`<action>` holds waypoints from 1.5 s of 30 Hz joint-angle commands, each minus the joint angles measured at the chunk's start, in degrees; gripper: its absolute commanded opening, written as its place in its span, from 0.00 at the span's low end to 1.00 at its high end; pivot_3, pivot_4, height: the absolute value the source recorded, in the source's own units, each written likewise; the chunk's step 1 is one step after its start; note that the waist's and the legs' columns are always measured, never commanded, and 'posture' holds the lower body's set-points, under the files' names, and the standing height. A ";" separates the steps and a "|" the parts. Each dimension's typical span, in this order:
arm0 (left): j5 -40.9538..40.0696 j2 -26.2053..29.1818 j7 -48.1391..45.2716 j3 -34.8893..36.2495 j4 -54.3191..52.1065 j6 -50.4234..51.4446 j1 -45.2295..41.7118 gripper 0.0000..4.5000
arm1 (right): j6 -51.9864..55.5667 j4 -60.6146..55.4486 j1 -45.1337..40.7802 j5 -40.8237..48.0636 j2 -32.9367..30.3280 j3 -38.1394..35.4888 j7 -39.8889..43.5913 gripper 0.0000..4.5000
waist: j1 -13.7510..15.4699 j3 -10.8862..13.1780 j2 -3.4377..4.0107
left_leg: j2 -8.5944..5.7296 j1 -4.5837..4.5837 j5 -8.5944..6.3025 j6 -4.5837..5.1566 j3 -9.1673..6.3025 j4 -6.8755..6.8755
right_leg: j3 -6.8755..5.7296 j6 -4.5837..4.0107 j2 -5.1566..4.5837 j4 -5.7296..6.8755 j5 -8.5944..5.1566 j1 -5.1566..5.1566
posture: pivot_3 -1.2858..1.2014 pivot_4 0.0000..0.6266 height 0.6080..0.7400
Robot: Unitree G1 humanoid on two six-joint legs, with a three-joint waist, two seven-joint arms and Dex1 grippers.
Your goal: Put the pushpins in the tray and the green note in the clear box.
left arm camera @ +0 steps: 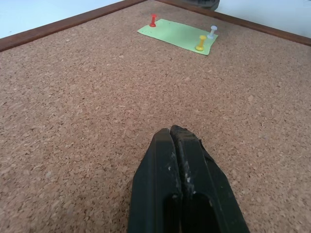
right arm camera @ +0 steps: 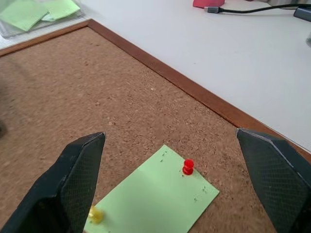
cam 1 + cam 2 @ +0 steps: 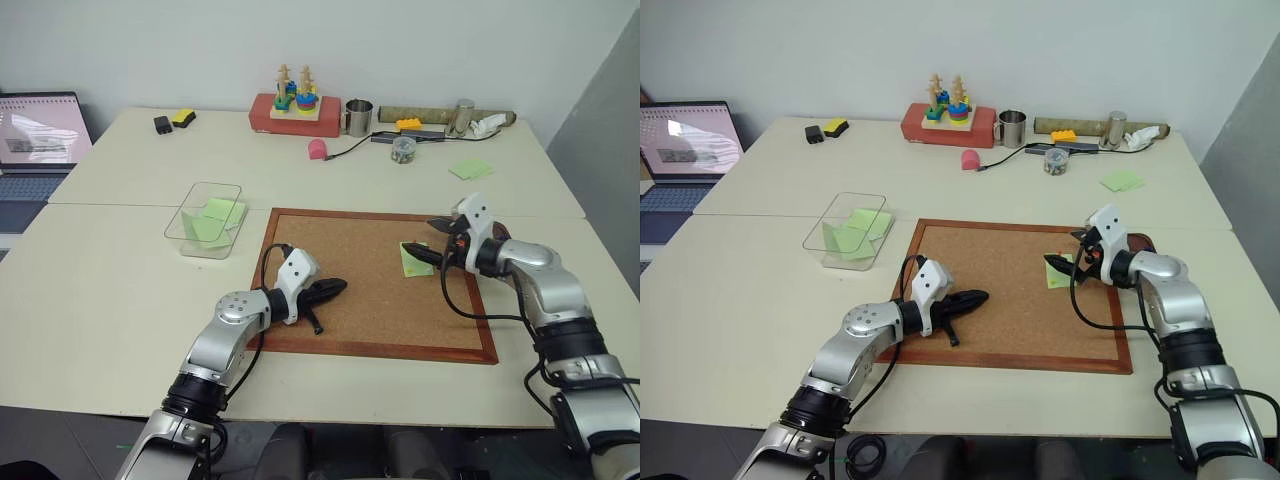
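Right wrist view: my right gripper [image 2: 170,194] spread wide, holding nothing, hovering over green note [image 2: 155,199] pinned to cork board [image 3: 350,290]. Red pin [image 2: 188,166], yellow pin [image 1: 200,42], white pin [image 1: 213,32] stand in note corners. Pins tiny, hard, light; best pinched by head, pulled straight. Note thin, floppy; lift by edge once freed. My left gripper [image 1: 175,138] closed, empty, resting low over cork. Clear box [image 3: 190,232] beside board, on pale table [image 3: 120,290], already holding green sheets.

Pale wall [image 3: 420,40] behind; cream tables [image 3: 120,290] pushed together; grey panel [image 3: 600,130] at right.
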 commanded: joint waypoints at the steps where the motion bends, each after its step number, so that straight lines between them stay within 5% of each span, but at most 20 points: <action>1: 0.65 -0.49 0.20 -0.90 -0.54 1.11 1.71 0.00 | -5.27 5.21 -2.82 -1.94 0.65 -0.59 0.51 1.00 | -0.05 0.00 0.01 | 0.00 0.00 0.00 0.00 0.01 0.00 | 0.01 0.00 0.00 0.00 0.01 0.00 | 0.52 0.24 1.00; 7: 0.84 -0.50 0.57 -0.61 -1.45 1.70 2.36 0.00 | -9.64 11.36 -4.61 -3.52 1.24 -0.87 1.13 0.90 | -0.29 -0.01 0.01 | 0.01 0.02 0.00 0.00 0.02 0.00 | 0.02 0.00 0.00 0.03 0.01 -0.01 | 0.52 0.24 1.00; 26: 1.02 -0.24 0.66 -0.75 -3.39 3.28 3.45 0.00 | -17.38 18.37 -6.40 -6.14 3.11 -1.05 2.02 0.04 | -0.36 -0.01 0.02 | 0.02 0.02 0.00 0.00 0.02 -0.01 | 0.02 -0.01 0.01 0.06 0.02 -0.02 | 0.52 0.24 1.00; 45: 1.81 -1.60 1.89 -1.31 -2.84 4.52 4.39 0.00 | -13.75 9.66 -3.99 -1.61 2.39 -4.69 5.89 0.02 | -0.26 -0.01 0.03 | 0.01 0.02 0.00 0.00 0.01 0.00 | 0.02 -0.02 0.00 0.09 0.02 -0.02 | 0.52 0.24 1.00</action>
